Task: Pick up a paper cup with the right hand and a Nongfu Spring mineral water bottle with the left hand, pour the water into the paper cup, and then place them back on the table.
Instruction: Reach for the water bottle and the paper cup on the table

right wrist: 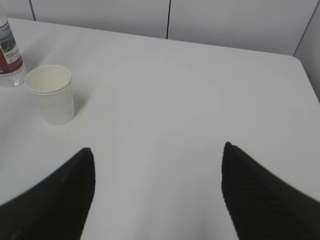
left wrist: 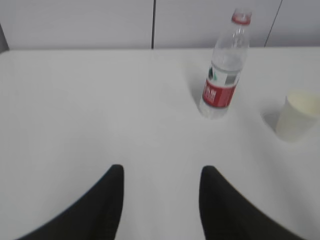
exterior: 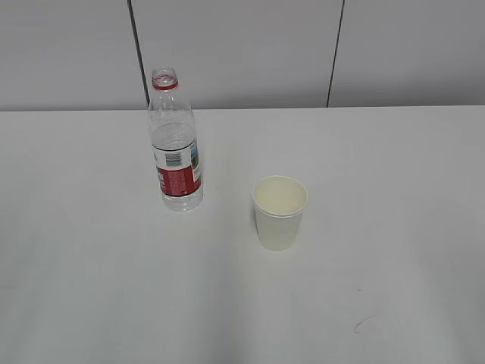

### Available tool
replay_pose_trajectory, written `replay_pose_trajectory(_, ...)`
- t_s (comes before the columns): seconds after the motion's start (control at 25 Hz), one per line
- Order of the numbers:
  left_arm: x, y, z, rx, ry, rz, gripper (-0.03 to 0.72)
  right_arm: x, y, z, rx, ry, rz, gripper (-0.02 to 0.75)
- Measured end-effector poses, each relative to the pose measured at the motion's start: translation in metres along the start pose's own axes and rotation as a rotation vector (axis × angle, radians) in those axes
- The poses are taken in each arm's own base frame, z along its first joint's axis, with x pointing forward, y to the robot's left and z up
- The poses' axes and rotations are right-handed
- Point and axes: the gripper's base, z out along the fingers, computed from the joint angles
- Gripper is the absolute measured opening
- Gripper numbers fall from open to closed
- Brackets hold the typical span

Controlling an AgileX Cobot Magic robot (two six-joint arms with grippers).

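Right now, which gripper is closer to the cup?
Neither clearly. The right gripper has the cup ahead to its left; the left gripper has it ahead to its far right. Both are apart from it, holding nothing.

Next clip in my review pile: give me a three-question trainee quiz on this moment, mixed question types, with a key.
1. True or false: the Nongfu Spring mineral water bottle stands upright on the table with no cap on.
2. Multiple choice: in the exterior view, the paper cup stands
A. to the right of the bottle and nearer the camera
B. behind the bottle
C. tipped on its side
3. Fill in: the right claw is ____ and holds nothing.

Key
1. True; its open neck with the red ring shows.
2. A
3. Open; its jaws stand wide apart over bare table, well short of the cup.
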Motion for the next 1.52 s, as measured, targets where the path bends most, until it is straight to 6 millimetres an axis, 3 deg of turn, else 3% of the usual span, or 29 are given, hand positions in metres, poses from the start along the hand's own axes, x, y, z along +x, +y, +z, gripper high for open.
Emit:
replay_pose_trajectory(0.48,-0.018,0.001,-0.002,-0.020,-0.199,0.054,0.400,0.002,-0.003,0.014,0.031,-0.085,0.009,0.582)
replay_pose_trajectory(0.72,-0.007,0.003,0.016,-0.025,-0.181,0.051,0.415,0.004,-0.005,0.021,0.047,-0.139,0.018,0.582)
replay_pose_trajectory(1.16,-0.004,0.005,0.026,-0.037,-0.233,0.055,0.417,0.019,-0.007,0.040,0.068,-0.168,0.032,0.582)
replay_pose_trajectory(1.52,-0.001,0.008,0.037,-0.063,-0.307,0.074,0.417,0.013,-0.011,0.052,0.078,-0.146,0.043,0.582)
